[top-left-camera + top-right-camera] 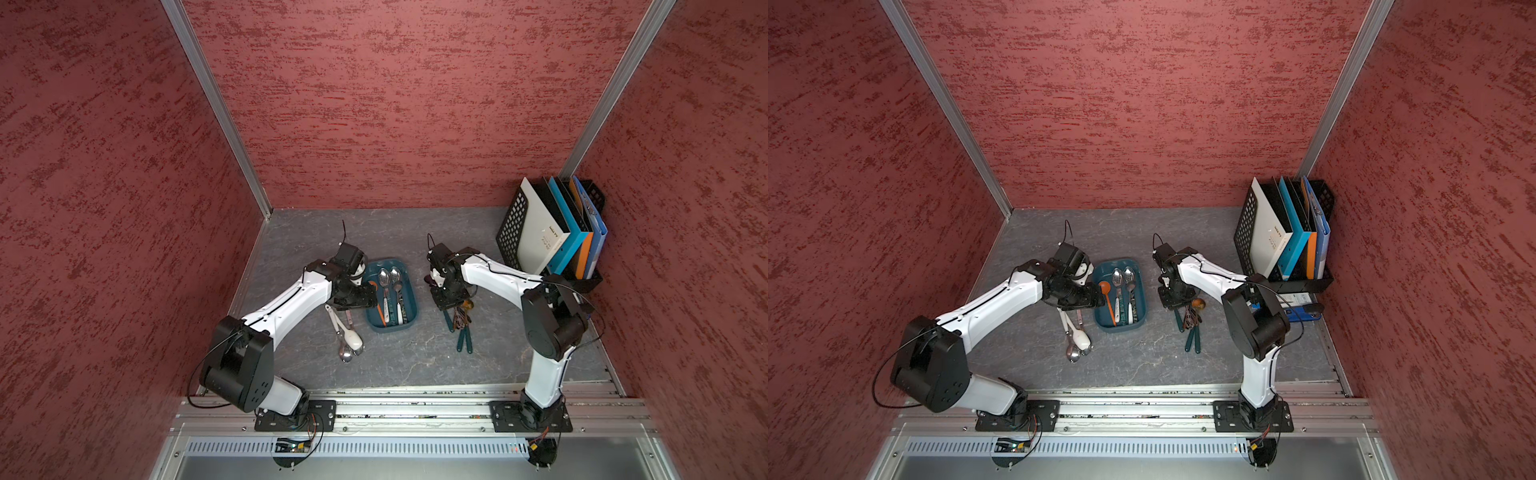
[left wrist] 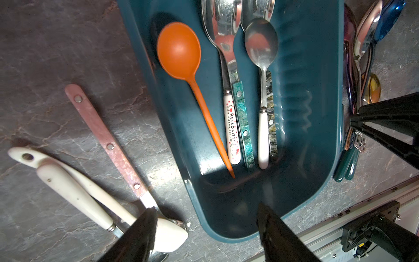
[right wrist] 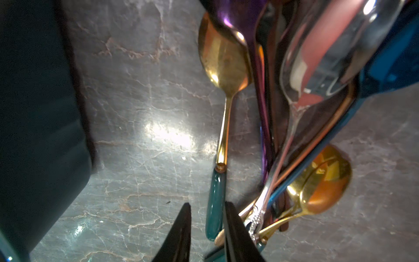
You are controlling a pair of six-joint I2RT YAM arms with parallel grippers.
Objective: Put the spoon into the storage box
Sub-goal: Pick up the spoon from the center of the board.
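Shallow dark teal plastic storage box (image 1: 412,299), rounded at the corners, flat on the grey marbled tabletop (image 1: 415,361), between the two arms in both top views (image 1: 1143,299). Inside the box, side by side and lengthwise: an orange plastic spoon (image 2: 181,52), a steel spoon with a white Hello Kitty handle (image 2: 232,127), a steel spoon with a green marbled handle (image 2: 243,127), and a small steel spoon with a plain white handle (image 2: 263,90) over a dark mottled handle.

On the left-arm side of the box, just beside its wall, on the tabletop: a loose heap with a white ceramic spoon (image 2: 74,181) and a steel spoon with a pink riveted handle (image 2: 106,140). Left gripper (image 2: 206,208) above the end of the box nearest the arm bases, jaws spread wide, nothing between them. One finger over the white heap outside the box, its mate over the box's floor.

On the right-arm side, near the box but apart from it: a heap of purple, silver, blue and gold spoons (image 3: 317,68). Closest to the box in that heap, the gold-bowled spoon with a teal handle (image 3: 223,136), flat on the tabletop, outside the box (image 3: 34,113). Right gripper (image 3: 208,204) low over that teal handle, jaws narrow, handle between the two fingers. Not yet pinched, merely straddled.

Well away from the box, in the back corner on the right-arm side: black mesh file rack (image 1: 510,226) with upright folders.
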